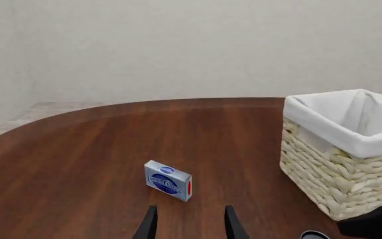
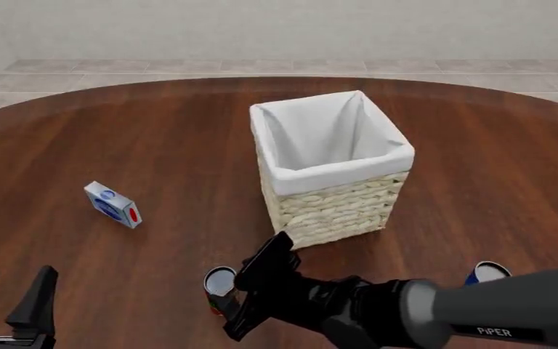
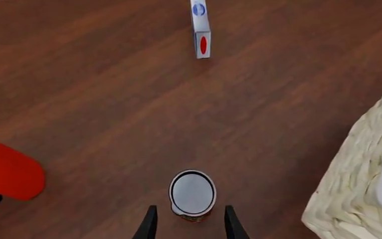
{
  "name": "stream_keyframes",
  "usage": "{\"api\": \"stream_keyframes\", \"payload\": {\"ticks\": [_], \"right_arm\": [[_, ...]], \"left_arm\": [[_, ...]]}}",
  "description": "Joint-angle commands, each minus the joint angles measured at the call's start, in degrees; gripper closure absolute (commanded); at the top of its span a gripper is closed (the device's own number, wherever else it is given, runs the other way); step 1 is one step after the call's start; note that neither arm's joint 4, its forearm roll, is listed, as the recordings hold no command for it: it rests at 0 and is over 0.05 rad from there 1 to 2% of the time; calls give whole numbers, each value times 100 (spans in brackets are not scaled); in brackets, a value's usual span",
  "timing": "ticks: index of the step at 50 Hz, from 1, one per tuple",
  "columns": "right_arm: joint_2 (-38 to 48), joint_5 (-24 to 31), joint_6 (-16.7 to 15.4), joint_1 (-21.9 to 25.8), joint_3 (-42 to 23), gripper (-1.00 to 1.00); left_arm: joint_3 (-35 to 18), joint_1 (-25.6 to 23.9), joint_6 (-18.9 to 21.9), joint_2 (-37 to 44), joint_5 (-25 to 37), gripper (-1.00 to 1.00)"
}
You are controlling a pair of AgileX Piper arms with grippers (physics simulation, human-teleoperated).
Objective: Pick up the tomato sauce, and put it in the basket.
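Note:
The tomato sauce can [image 3: 192,193], red-labelled with a silver top, stands upright on the table in front of the basket [image 2: 337,207]. In the front view the can [image 2: 219,279] is partly hidden behind my right gripper [image 2: 240,294]. In the right wrist view my right gripper [image 3: 191,226] is open, with one finger on each side of the can and a small gap on both sides. My left gripper [image 2: 9,285] is open and empty at the near left. It points toward the blue-and-white box in the left wrist view [image 1: 189,226].
A small blue-and-white box [image 2: 112,204] stands at the left, also seen in the left wrist view [image 1: 167,180] and the right wrist view [image 3: 201,30]. A blue-and-yellow can [image 2: 487,273] stands near right. The basket wall [image 3: 363,189] is close beside the right gripper.

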Motion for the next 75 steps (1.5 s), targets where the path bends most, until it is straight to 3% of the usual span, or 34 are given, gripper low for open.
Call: {"api": "stream_keyframes", "payload": {"ticks": [1, 67, 68, 75], "right_arm": [[209, -85, 40, -8, -51, -100], [786, -277, 170, 36, -330, -100], [776, -285, 161, 28, -327, 100], [719, -249, 106, 25, -333, 100]], "left_arm": [[0, 0, 0, 0, 0, -100], [0, 0, 0, 0, 0, -100], [0, 0, 0, 0, 0, -100], [0, 0, 0, 0, 0, -100]]}}
